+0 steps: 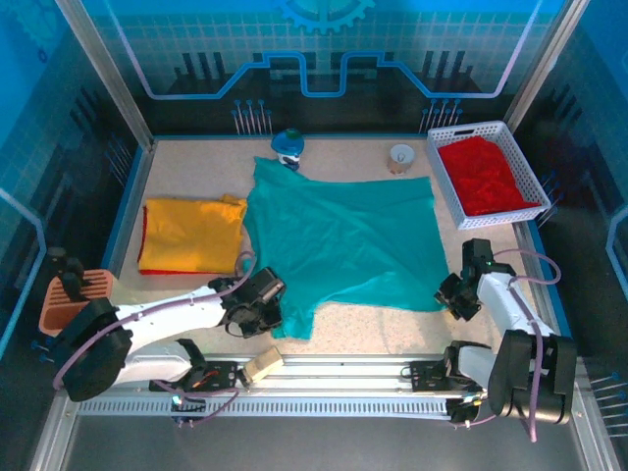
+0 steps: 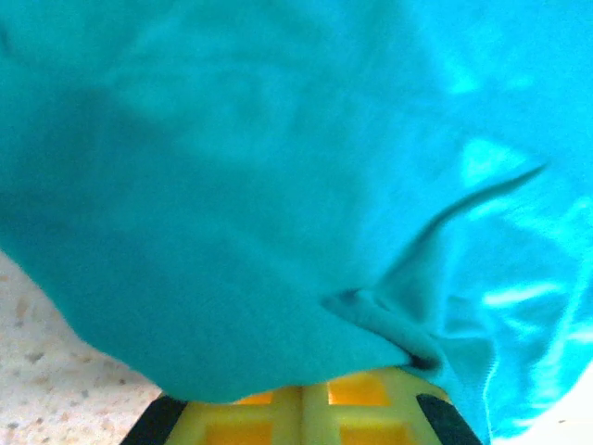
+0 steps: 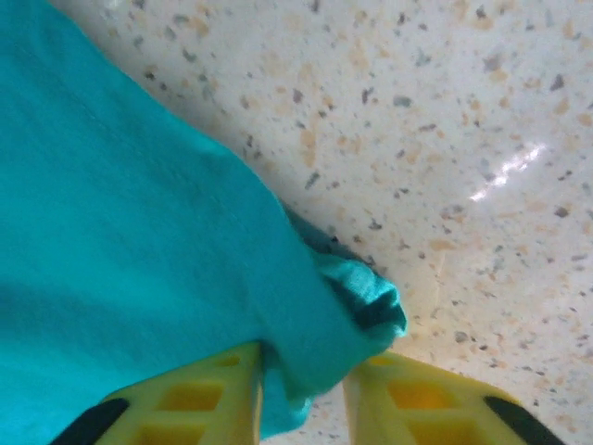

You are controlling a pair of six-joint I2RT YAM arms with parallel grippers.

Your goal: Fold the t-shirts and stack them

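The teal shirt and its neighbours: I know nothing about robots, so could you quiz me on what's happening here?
1. True or false: the teal t-shirt lies inside the white basket.
2. Which t-shirt lies folded at the left side of the table? A a black one, B the yellow t-shirt, C a striped one.
3. Fill in: the right arm's jaws are shut on the ___ t-shirt's corner.
Key: 1 false, it is spread on the table; 2 B; 3 teal.

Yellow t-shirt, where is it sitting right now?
In the top view the yellow t-shirt lies folded on the left side of the table, its right edge meeting the spread teal t-shirt, just beyond the left gripper.
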